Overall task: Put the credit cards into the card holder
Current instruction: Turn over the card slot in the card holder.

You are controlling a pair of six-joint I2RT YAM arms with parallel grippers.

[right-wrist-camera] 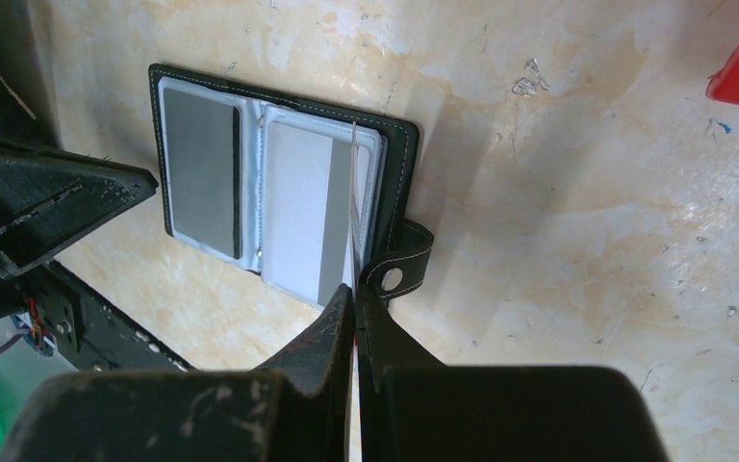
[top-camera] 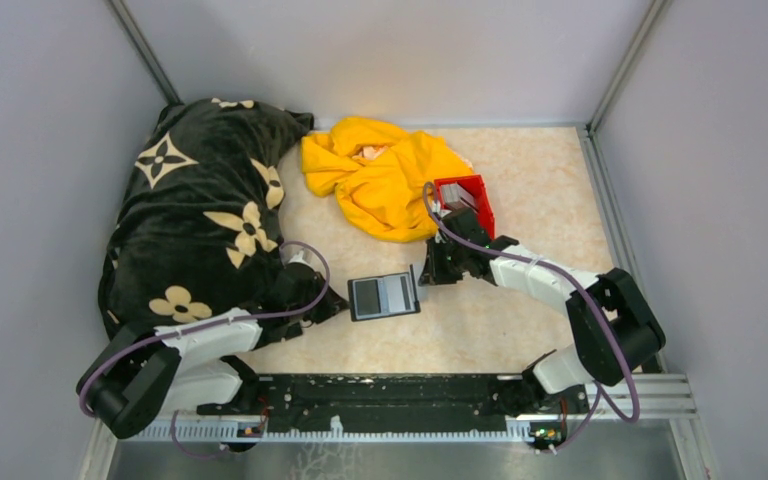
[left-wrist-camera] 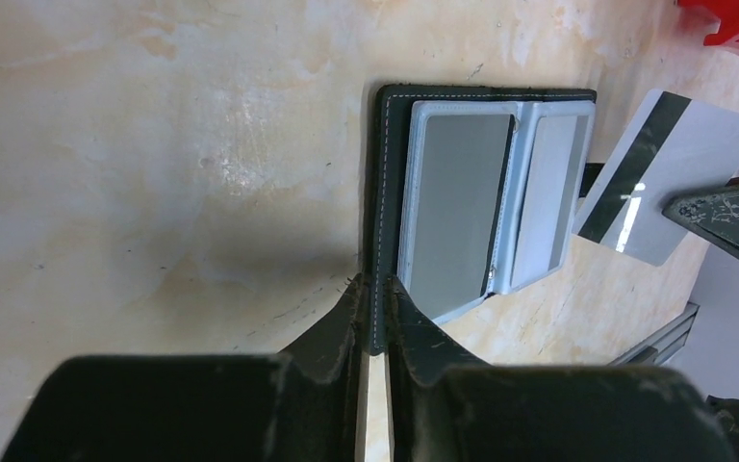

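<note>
The card holder (top-camera: 384,295) lies open on the table, black outside with grey slots. A white credit card (left-wrist-camera: 457,202) sits in its right slot. My left gripper (left-wrist-camera: 377,313) is shut on the holder's black left edge (left-wrist-camera: 383,192). My right gripper (right-wrist-camera: 355,294) is shut on another credit card (left-wrist-camera: 672,164), white-grey with a dark stripe, held on edge just above the holder's right slot (right-wrist-camera: 298,207), beside the snap tab (right-wrist-camera: 394,274). In the right wrist view that card (right-wrist-camera: 353,192) shows only as a thin line. In the top view the left gripper (top-camera: 338,300) and right gripper (top-camera: 423,272) flank the holder.
A red plastic bin (top-camera: 465,200) stands behind the right arm. A yellow cloth (top-camera: 385,175) lies at the back middle, and a black flowered blanket (top-camera: 200,210) covers the left side, close to the left arm. Grey walls enclose the table.
</note>
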